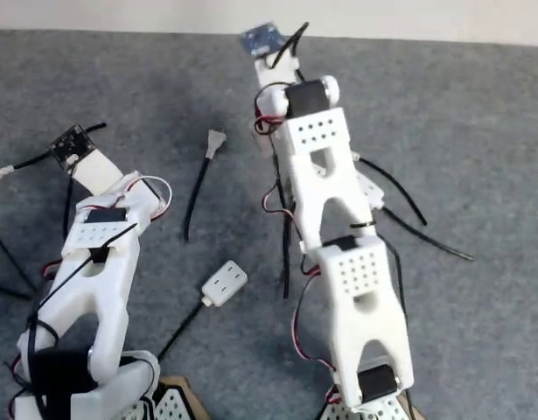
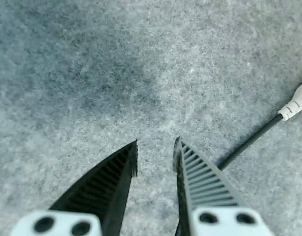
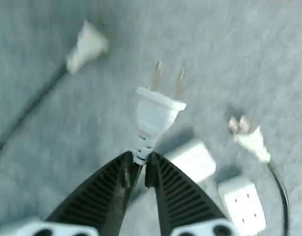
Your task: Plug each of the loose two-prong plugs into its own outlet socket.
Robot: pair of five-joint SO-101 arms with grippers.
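My right gripper is shut on the cord end of a white two-prong plug, held above the grey carpet with its prongs pointing away from me. Beyond it lie a second white plug and two white outlet sockets. A third plug on a black cord lies farther off; in the high view it rests between the arms. Another outlet socket lies near the arm bases. My left gripper stands open over bare carpet, with a plug off to one side.
Black cords trail across the carpet beside the right arm. The left arm stands at the near left. A pale wall edge bounds the carpet at the back.
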